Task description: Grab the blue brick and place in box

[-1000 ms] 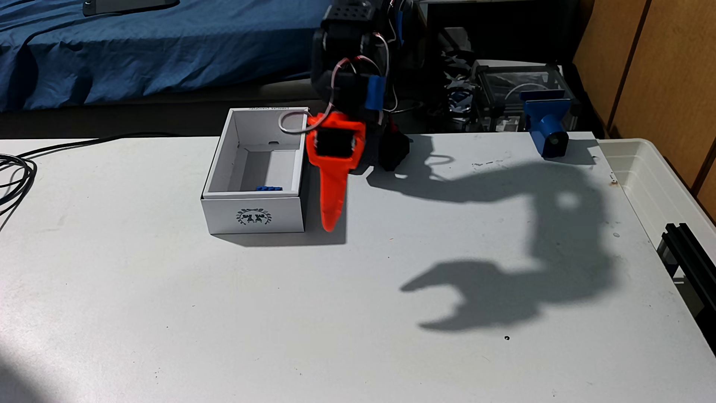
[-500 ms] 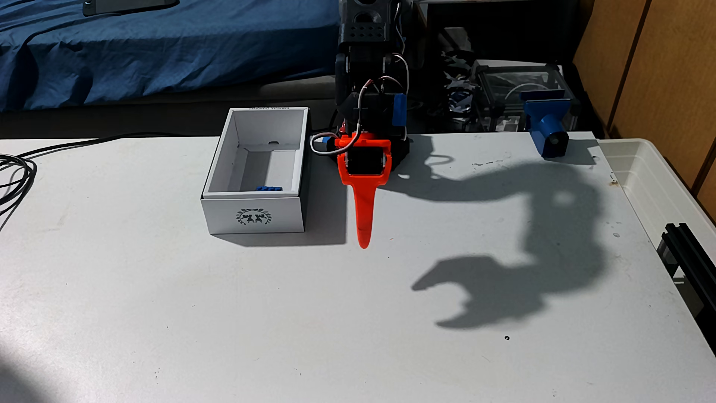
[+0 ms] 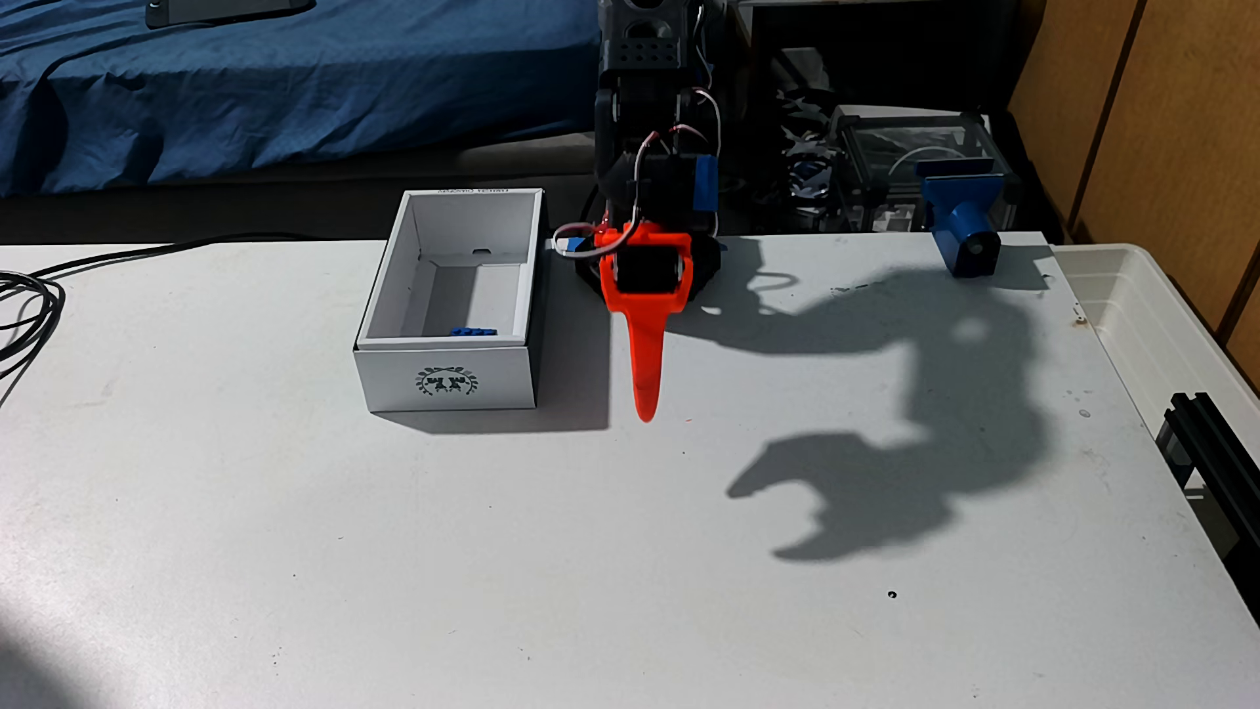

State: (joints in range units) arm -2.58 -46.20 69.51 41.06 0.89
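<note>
The blue brick (image 3: pixel 472 332) lies inside the white box (image 3: pixel 508 382), against its near wall, with just its studded top showing over the rim. The box stands on the table with its wreath emblem facing the camera. My gripper (image 3: pixel 645 405) hangs to the right of the box, outside it, with its orange finger (image 3: pixel 644 354) pointing down and seen face-on. Nothing is held. Its shadow on the table (image 3: pixel 798 504) shows two jaws spread apart.
A blue clamp-like part (image 3: pixel 961 228) sits at the table's far right edge. A translucent plastic tub (image 3: pixel 1159 327) adjoins the table on the right, with a black rail (image 3: pixel 1213 443) below it. Black cables (image 3: pixel 27 307) lie at the left edge. Blue cloth (image 3: pixel 273 88) lies behind.
The gripper swung right, away from the box's right wall, then drew up and back slightly. The brick and box have not moved.
</note>
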